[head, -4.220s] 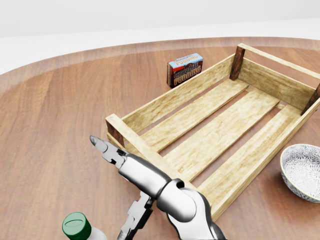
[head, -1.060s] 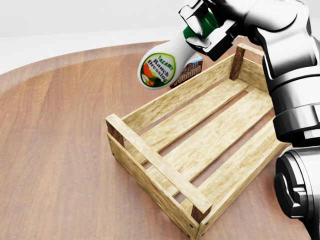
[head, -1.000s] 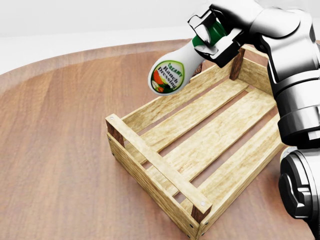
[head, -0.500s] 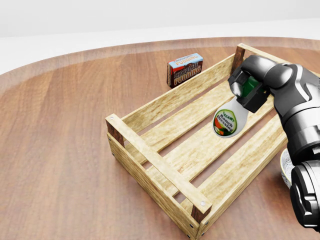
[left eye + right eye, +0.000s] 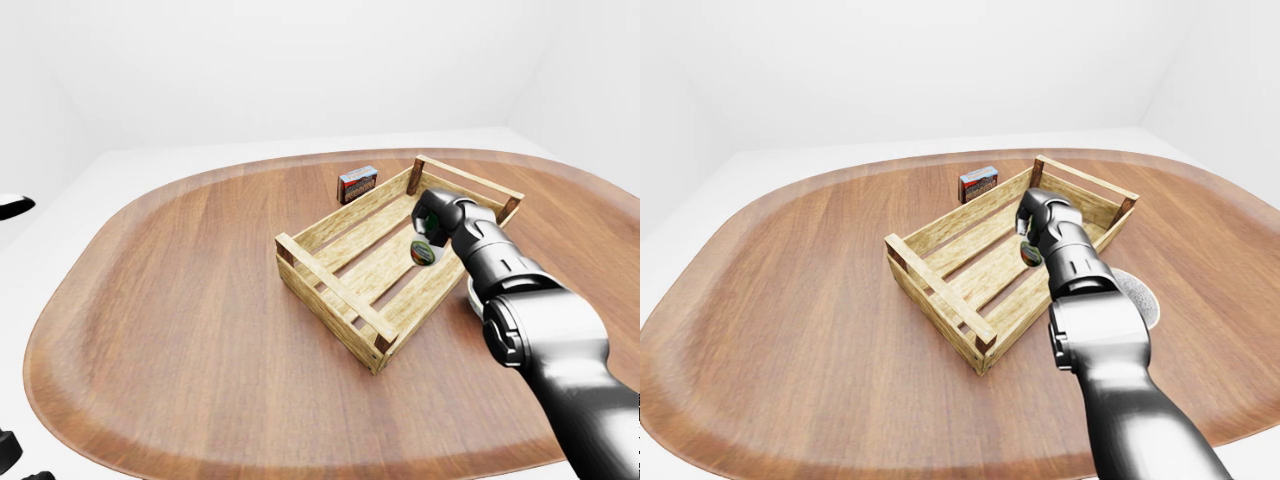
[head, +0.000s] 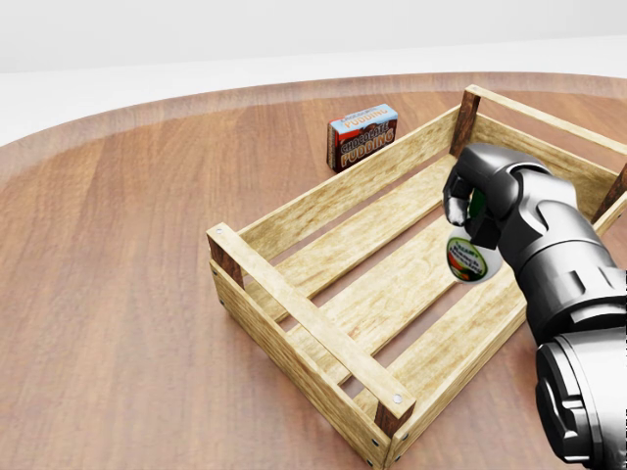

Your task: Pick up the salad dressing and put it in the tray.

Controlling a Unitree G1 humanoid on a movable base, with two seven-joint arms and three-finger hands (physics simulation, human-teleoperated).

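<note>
The salad dressing [image 6: 467,258] is a white ranch bottle with a green cap. My right hand [image 6: 470,211] is shut on its cap end and holds it with the base pointing down, low inside the wooden tray [image 6: 294,304] over the right-hand slats. I cannot tell whether the base touches the slats. The hand hides part of the cap. The same grip shows in the left-eye view [image 5: 424,250]. Small dark shapes at the bottom left corner of the left-eye view [image 5: 8,452] may be my left hand.
A chocolate pudding box [image 6: 362,135] stands on the round wooden table [image 6: 118,294] just beyond the tray's upper left rail. A patterned bowl [image 5: 1143,297] sits right of the tray, partly behind my right arm.
My right hand has carried the bottle from above the tray's upper rail down and right into the tray. The bottle has swung from tilted left to base-down.
</note>
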